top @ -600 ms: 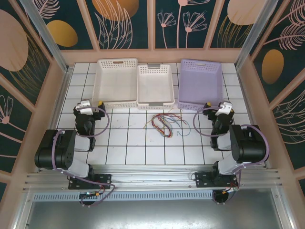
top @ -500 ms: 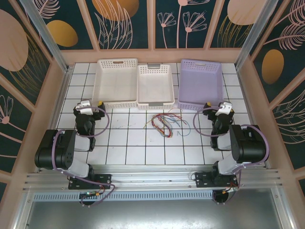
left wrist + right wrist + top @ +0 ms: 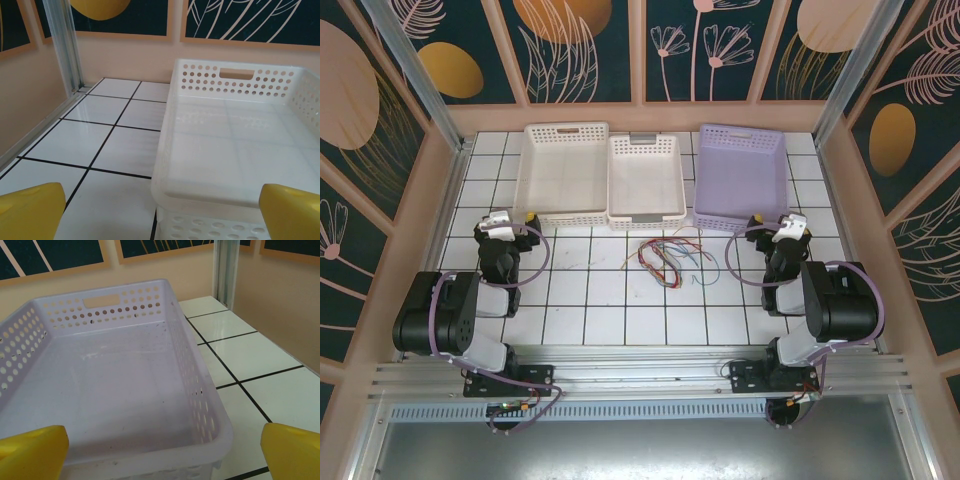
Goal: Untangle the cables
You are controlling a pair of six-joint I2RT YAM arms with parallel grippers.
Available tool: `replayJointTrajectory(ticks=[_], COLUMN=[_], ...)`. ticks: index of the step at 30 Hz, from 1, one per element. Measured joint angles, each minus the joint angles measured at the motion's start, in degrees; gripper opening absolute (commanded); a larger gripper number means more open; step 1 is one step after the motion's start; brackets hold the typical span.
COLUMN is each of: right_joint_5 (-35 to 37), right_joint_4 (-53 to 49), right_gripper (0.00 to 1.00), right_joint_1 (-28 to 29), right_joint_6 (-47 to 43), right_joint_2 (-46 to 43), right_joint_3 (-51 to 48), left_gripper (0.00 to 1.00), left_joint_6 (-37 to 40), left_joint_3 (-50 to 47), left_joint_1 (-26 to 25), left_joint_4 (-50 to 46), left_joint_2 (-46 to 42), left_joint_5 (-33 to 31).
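The cables (image 3: 668, 257) lie in a loose tangle of thin red, blue, green and tan wires on the white tiles at the table's middle, just in front of the centre basket. My left gripper (image 3: 525, 219) rests folded at the left, well away from them, its yellow fingertips (image 3: 30, 210) spread wide with nothing between them. My right gripper (image 3: 757, 221) rests folded at the right, its yellow fingertips (image 3: 292, 450) likewise wide apart and empty. Neither gripper touches the wires.
Three empty baskets stand in a row at the back: a white one (image 3: 561, 172) (image 3: 235, 150), a smaller cream one (image 3: 645, 180) and a lilac one (image 3: 741, 178) (image 3: 110, 375). Wooden walls and aluminium posts (image 3: 62, 45) enclose the tiled table.
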Motion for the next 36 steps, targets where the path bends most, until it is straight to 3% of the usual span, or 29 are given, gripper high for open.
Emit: replayJointTrajectory(ticks=[8,15,18,28,36], right_joint_5=[-1.0,0.3,-2.8,-7.3,-8.2], right_joint_4=[-3.8,-31.1,-36.6,-39.5,-51.9], right_gripper=[0.99,0.99,0.99,0.99,0.99], right_joint_1=[-0.1,-0.1,0.0,2.6,3.3], right_joint_6=[-0.1,1.6,2.5,10.9,19.9], right_joint_2=[-3.0,-14.7,-18.4,-27.1,-27.2], right_joint_3=[0.5,17.5,21.3,14.3,20.4], left_gripper=[0.99,0.99,0.99,0.99,0.99], left_joint_6=[0.0,0.0,0.0,0.0,0.0], left_joint_3=[0.0,0.0,0.0,0.0,0.0], left_joint_1=[0.0,0.0,0.0,0.0,0.0], left_joint_4=[0.0,0.0,0.0,0.0,0.0], left_joint_2=[0.0,0.0,0.0,0.0,0.0], left_joint_5=[0.0,0.0,0.0,0.0,0.0])
